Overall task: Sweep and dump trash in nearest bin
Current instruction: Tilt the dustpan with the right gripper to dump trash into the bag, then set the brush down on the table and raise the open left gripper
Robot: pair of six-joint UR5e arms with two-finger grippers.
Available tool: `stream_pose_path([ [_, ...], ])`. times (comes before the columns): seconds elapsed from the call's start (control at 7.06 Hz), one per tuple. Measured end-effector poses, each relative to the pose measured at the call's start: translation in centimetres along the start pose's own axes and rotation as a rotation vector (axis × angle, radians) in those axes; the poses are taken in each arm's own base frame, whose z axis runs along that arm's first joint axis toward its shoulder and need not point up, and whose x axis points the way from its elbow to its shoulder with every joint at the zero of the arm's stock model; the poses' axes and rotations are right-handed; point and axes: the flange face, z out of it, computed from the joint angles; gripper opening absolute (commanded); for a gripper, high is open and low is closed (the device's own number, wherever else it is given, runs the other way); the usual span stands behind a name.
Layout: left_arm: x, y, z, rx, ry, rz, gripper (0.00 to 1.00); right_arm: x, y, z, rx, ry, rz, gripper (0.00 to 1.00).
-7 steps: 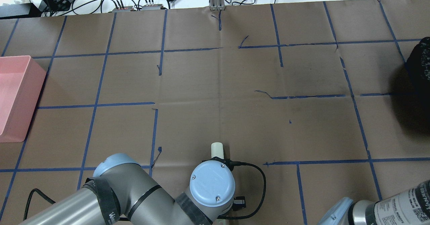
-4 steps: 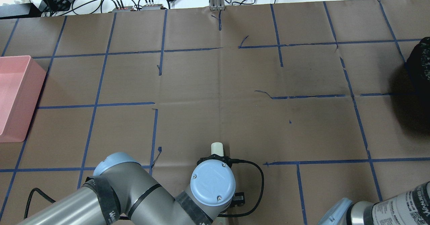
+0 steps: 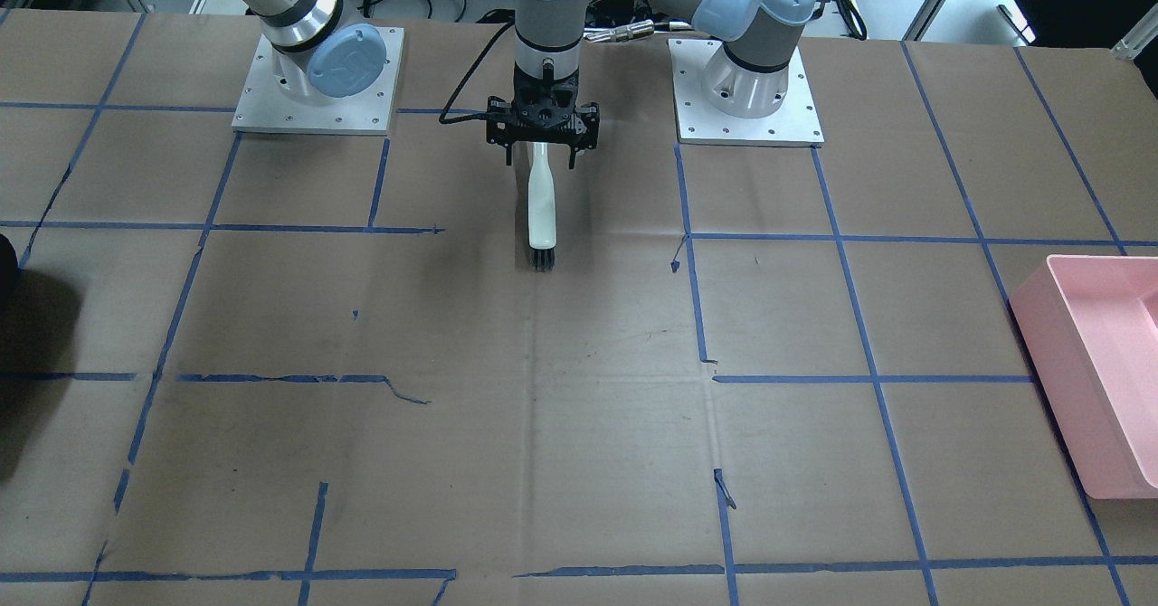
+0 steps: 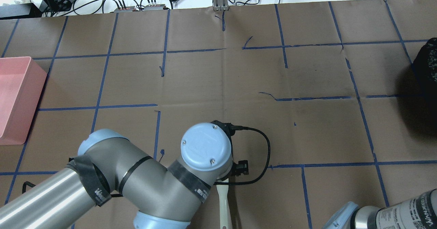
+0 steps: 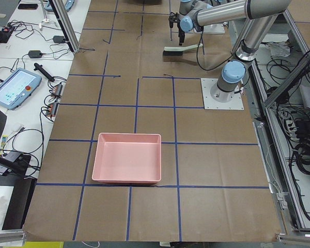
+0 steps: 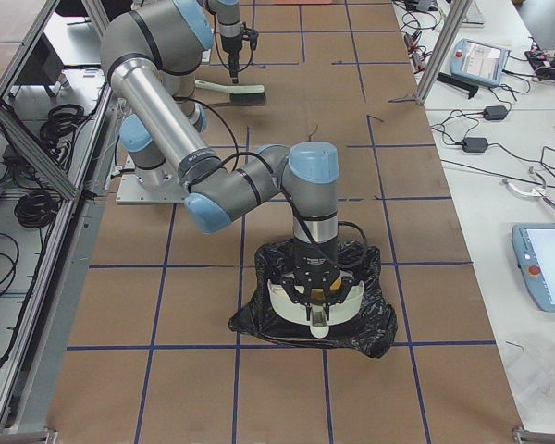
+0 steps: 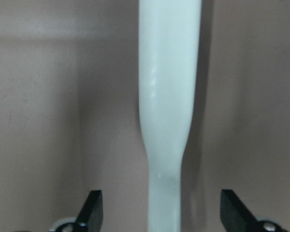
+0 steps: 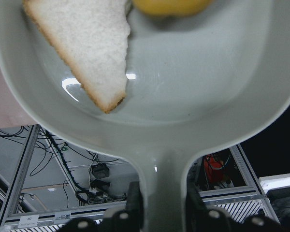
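Observation:
My right gripper is shut on the handle of a white dustpan. In the pan lie a torn piece of white bread and a yellow-brown lump. The exterior right view shows the pan held over the black bag bin. My left gripper is open above the white handle of a brush. The brush lies flat on the table between the two bases, black bristles pointing away from the robot. Both fingers stand well clear of the handle.
A pink bin stands at the table's left end, also seen as the pink bin. The black bag bin sits at the right edge. Brown paper with blue tape lines covers the table. Cables and devices lie beyond the far edge.
My left wrist has risen and now looms larger in the overhead view, covering the brush's far end. The brush handle now shows below the wrist. The right arm has barely moved.

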Motion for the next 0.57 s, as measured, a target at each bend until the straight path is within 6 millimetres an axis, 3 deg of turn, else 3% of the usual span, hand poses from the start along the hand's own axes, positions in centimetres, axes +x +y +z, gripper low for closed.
stream_pose_path([
  [0.28,-3.2,-4.7,-3.5,0.012,-0.003,0.055,0.95,0.3,-0.3,-0.5,-0.032,-0.004,-0.004,0.0],
  [0.57,-8.9,-9.7,-7.7,-0.003,-0.018,0.102,0.99,0.3,-0.2,-1.1,-0.077,-0.012,0.001,0.0],
])
